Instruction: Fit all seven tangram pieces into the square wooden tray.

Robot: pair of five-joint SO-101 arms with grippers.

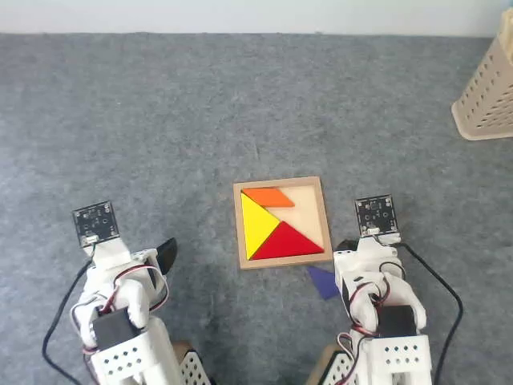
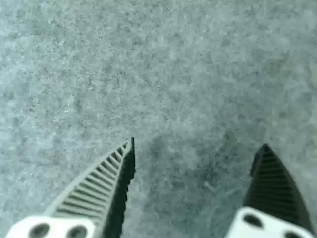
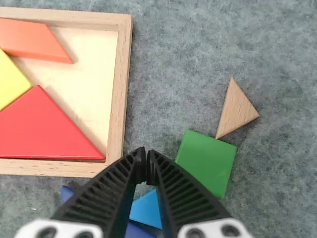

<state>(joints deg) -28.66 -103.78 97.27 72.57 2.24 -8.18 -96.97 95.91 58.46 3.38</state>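
The square wooden tray (image 1: 324, 210) lies at the table's middle, holding an orange parallelogram (image 1: 268, 196), a yellow triangle (image 1: 255, 225) and a red triangle (image 1: 288, 241). In the right wrist view the tray (image 3: 123, 89) shows the same orange (image 3: 32, 42), yellow (image 3: 11, 80) and red (image 3: 42, 130) pieces. Beside it on the carpet lie a green square (image 3: 206, 160), a plain wooden triangle (image 3: 235, 109), a light blue piece (image 3: 148, 211) and a dark blue piece (image 3: 68, 194). My right gripper (image 3: 146, 158) is shut, empty, near the tray's corner. My left gripper (image 2: 198, 156) hangs open over bare carpet.
A dark blue piece (image 1: 323, 281) pokes out beside the right arm in the high view. A beige perforated basket (image 1: 489, 88) stands at the far right edge. Grey carpet covers the table all around.
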